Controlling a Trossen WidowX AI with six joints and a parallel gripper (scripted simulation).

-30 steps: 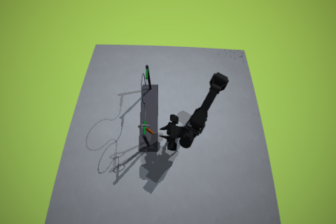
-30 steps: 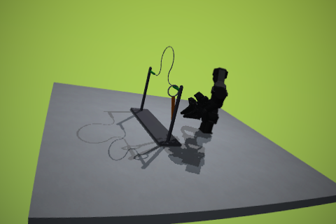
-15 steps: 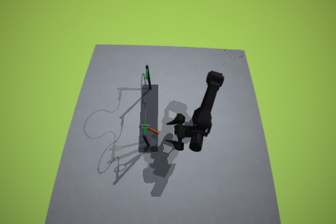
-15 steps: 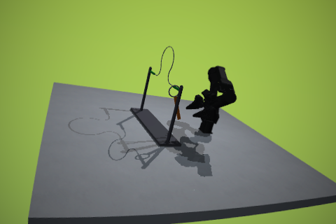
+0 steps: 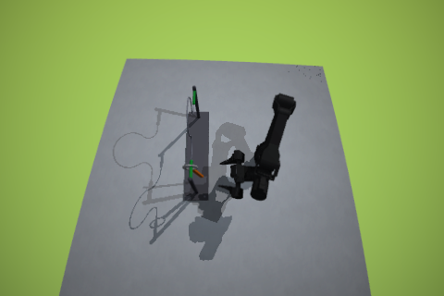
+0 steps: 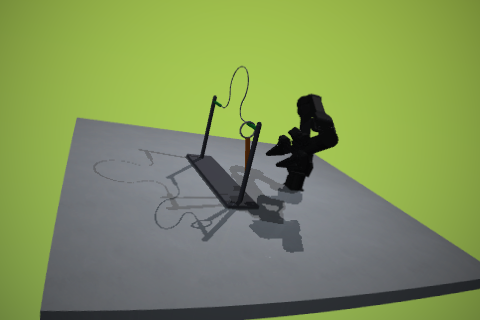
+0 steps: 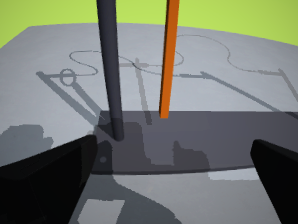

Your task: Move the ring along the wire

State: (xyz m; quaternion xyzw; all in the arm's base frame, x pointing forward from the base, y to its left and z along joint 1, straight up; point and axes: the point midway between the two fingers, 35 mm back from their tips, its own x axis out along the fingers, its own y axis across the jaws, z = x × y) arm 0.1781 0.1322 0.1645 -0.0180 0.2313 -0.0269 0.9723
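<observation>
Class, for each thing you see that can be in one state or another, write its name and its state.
tool: open, holding nothing
ring: hanging on the green part by the nearer post, wire through it
orange handle: hanging down from the ring, not gripped
wire: curved, strung between two upright posts
</observation>
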